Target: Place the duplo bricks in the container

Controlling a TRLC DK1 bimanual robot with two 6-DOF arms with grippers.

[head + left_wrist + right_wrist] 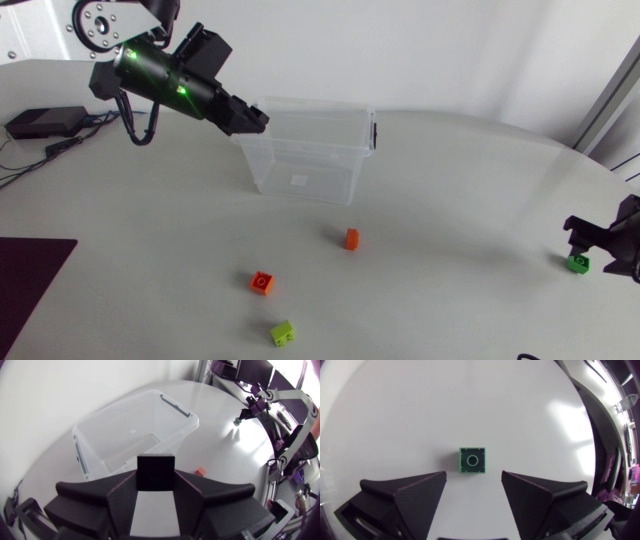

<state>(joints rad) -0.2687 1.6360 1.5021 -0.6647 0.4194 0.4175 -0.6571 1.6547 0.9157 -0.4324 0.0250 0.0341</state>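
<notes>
A clear plastic container (310, 150) stands at the back middle of the table. My left gripper (248, 118) hovers at its left rim, shut on a dark square block (156, 472) that sits between its fingertips, above the container (135, 435). An orange brick (351, 239), a red brick (262, 283) and a lime brick (283, 333) lie on the table in front of the container. At the far right my right gripper (473, 476) is open, low over the table, with a green brick (472, 460) just ahead of its fingertips. The green brick (578, 263) rests on the table.
A black device with cables (45, 122) lies at the back left. A dark mat (30, 275) covers the front left corner. The orange brick (201, 471) shows beside the left gripper's finger.
</notes>
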